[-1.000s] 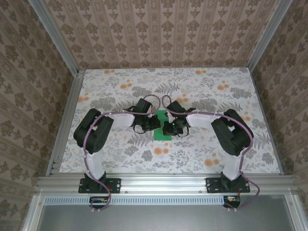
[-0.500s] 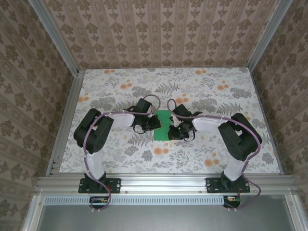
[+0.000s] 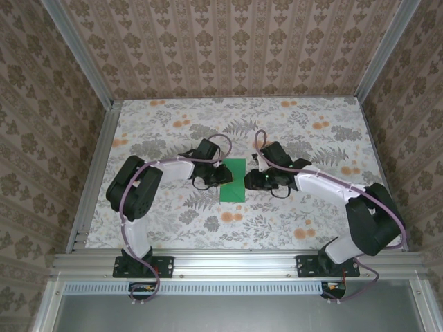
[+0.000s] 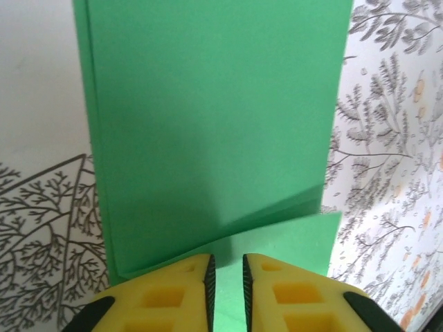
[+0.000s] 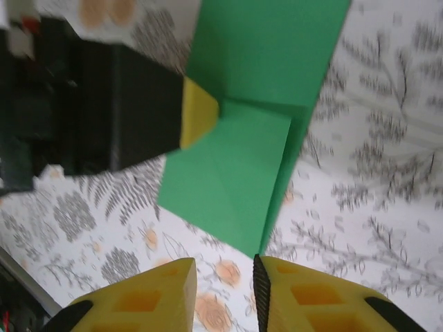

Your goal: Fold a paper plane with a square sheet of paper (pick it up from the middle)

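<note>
The sheet of paper lies folded into a green rectangle on the floral table, near its middle and between the two arms, its long sides running away from the arm bases. The left gripper reaches in from the left to the paper's left edge; in its wrist view the yellow fingers stand narrowly parted, a thin slit between them with green showing through it. That view shows the paper in layers, one long panel lying over another, and a lower flap sticking out at the near right corner. The right gripper comes in from the right, at the paper's right edge; its yellow fingers are spread with the table's pattern visible between them, gripping nothing, and a pointed corner of the paper ends just in front of them. In that same view a yellow fingertip of the left gripper rests on the paper beside a lifted fold
</note>
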Robot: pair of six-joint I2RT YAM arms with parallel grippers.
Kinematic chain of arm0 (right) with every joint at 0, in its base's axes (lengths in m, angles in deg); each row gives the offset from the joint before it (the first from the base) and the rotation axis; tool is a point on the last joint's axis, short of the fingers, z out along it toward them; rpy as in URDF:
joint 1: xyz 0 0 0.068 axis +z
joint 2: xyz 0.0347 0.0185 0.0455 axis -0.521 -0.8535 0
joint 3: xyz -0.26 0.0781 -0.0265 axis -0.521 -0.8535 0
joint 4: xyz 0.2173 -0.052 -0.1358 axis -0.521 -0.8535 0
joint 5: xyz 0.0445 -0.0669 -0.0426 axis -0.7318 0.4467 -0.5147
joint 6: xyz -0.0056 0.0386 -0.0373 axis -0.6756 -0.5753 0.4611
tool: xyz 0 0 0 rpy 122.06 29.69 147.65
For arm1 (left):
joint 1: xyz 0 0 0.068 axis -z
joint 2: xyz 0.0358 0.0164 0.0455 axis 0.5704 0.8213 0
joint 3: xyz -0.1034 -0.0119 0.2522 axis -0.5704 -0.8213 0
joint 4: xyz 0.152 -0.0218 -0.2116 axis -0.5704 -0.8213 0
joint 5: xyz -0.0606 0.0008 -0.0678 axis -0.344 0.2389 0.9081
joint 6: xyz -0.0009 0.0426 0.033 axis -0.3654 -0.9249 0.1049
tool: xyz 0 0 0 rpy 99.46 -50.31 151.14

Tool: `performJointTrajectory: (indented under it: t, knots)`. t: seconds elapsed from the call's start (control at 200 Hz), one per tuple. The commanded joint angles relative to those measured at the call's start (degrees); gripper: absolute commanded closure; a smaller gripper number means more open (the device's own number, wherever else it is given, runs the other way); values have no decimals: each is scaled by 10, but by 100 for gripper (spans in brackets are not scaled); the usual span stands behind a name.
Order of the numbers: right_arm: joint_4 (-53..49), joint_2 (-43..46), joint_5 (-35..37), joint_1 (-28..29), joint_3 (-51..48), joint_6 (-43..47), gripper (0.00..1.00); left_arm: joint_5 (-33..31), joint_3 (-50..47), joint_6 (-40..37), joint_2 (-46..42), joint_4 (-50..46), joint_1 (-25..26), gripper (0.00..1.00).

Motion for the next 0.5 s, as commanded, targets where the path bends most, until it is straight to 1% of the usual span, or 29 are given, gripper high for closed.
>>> performJointTrajectory:
  t: [0.0, 0.135, 0.235, 0.35, 0.425, 0.495]
  knots:
    - [37, -34, 10, -2, 21, -10, 68, -1, 13, 0, -44, -10, 4, 76]
    - [47, -85, -3, -2, 39, -22, 68, -10, -2, 16, -65, -3, 4, 73]
    - [53, -102, -4, -2, 41, -25, 63, -24, -24, 25, -83, 6, 0, 73]
    - [57, -123, -22, -3, 45, -13, 57, -21, -52, 36, -97, 23, -8, 72]
    - [55, -137, -29, -3, 52, -4, 56, -19, -69, 46, -104, 35, -10, 70]
    - [57, -151, -42, -6, 59, 3, 56, -18, -81, 53, -111, 43, -13, 67]
